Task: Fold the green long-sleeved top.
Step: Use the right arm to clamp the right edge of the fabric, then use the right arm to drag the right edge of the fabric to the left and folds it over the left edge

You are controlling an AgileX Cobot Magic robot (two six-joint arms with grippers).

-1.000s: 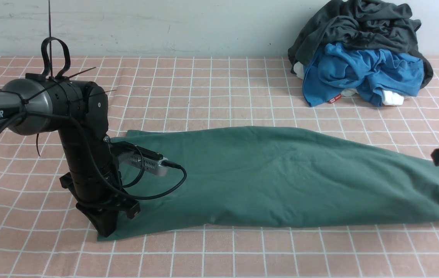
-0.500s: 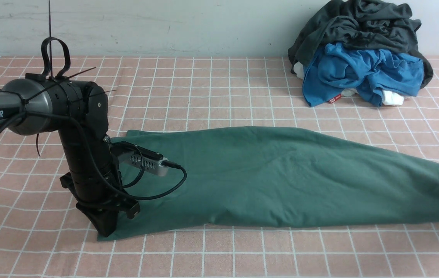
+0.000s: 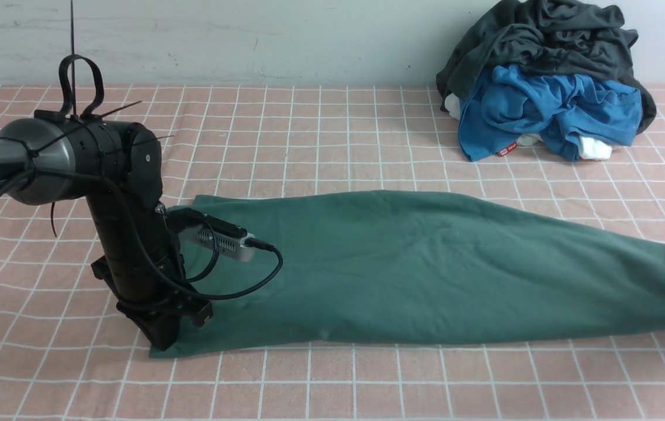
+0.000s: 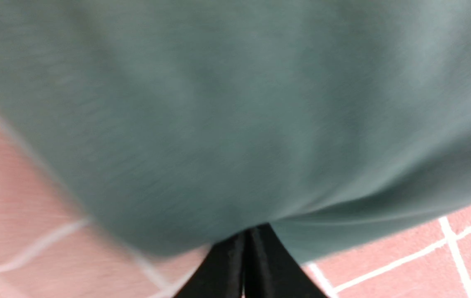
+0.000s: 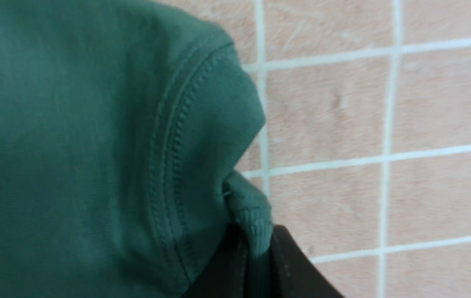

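- Position: the top lies flat in a long band across the checked surface, from the near left to the right edge of the front view.
- Left hand: jaws pressed together on the near left corner of the top. Only the very edge of the cloth sits at the tips.
- Right hand: jaws nearly closed on a narrow ribbed tab of the top beside a stitched seam. The front view shows little of this hand.
- Risk, slip: both grips look shallow. A firm pull could draw the soft knit out of one hand, so that end drops and the fold lands crooked.
- Risk, twist: unequal height or speed between the two hands would likely skew or wrinkle the band.
- Risk, drag: a low carry lets the unsupported middle sag and bunch against the surface.
- Risk, snag: the pile of clothes sits at the far right. A wide swing by the right hand could catch it.
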